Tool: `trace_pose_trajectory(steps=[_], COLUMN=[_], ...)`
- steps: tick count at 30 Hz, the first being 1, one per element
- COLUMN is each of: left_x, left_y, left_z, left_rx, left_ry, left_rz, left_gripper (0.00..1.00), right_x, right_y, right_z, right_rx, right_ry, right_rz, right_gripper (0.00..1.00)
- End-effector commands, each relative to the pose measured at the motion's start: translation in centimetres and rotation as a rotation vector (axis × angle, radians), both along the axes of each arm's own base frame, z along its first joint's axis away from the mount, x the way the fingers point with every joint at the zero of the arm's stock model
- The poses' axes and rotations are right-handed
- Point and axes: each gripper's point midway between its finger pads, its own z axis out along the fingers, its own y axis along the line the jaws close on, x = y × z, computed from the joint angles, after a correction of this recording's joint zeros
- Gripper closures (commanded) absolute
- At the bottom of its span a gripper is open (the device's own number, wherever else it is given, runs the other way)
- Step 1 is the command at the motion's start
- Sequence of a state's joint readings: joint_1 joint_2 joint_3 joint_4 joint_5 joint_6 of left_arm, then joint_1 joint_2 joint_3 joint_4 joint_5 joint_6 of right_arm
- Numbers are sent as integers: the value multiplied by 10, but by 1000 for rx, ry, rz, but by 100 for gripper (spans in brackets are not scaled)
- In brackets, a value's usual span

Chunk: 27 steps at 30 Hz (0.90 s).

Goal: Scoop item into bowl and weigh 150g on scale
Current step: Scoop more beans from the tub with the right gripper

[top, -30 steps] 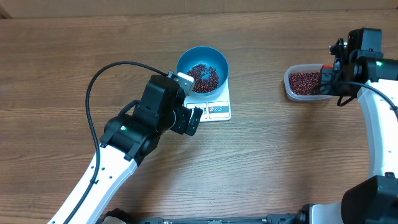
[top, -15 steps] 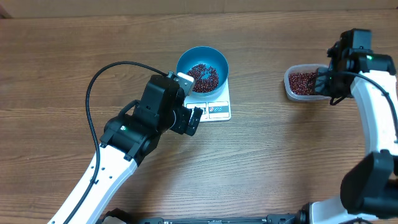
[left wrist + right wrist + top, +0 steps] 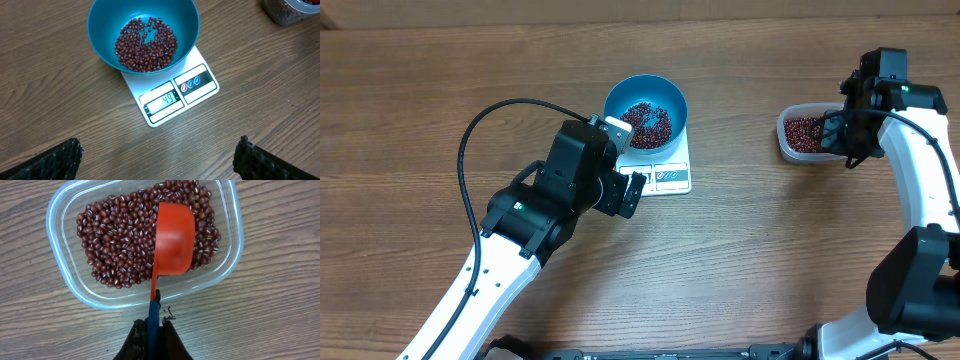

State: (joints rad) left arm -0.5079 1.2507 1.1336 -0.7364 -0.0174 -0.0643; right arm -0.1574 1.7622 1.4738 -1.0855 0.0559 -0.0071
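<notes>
The blue bowl (image 3: 665, 88) stands on the white scale (image 3: 672, 176) with a layer of dark red beans (image 3: 648, 124) in it. In the left wrist view the bowl (image 3: 182, 20), its beans (image 3: 146, 44) and the scale (image 3: 200, 82) lie ahead, and the display reads 49. My left gripper (image 3: 626, 170) hovers at the scale's front left corner, open (image 3: 157, 160), with only bare table between its fingers (image 3: 55, 162). My right gripper (image 3: 155, 330) is shut on the blue handle of an orange scoop (image 3: 174, 240). The scoop's head lies over the beans (image 3: 120, 240) in the clear tub (image 3: 65, 285).
The clear tub (image 3: 790, 148) sits at the right of the table, under my right gripper (image 3: 847, 130). A black cable (image 3: 470, 150) loops off the left arm over the wood on the left.
The right wrist has shifted a little left and turned over the tub's near end. The left arm, bowl and scale have not moved.
</notes>
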Motion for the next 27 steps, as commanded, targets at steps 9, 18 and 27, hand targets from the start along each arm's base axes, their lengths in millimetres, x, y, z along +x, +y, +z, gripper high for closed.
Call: trace_pose_trajectory(steps=[9, 18, 27], left_x=[-1, -1, -1], left_y=[-1, -1, -1], left_z=[-4, -4, -4], left_rx=[-1, -1, -1], left_ry=[14, 14, 14], left_rz=[-9, -9, -9], left_gripper=[0, 0, 0], right_x=[10, 13, 15], right_y=[-2, 16, 31], right_z=[-9, -10, -8], right_rx=[-1, 103, 186], right_ry=[2, -12, -29], right_rz=[43, 71, 111], right_gripper=[96, 96, 96])
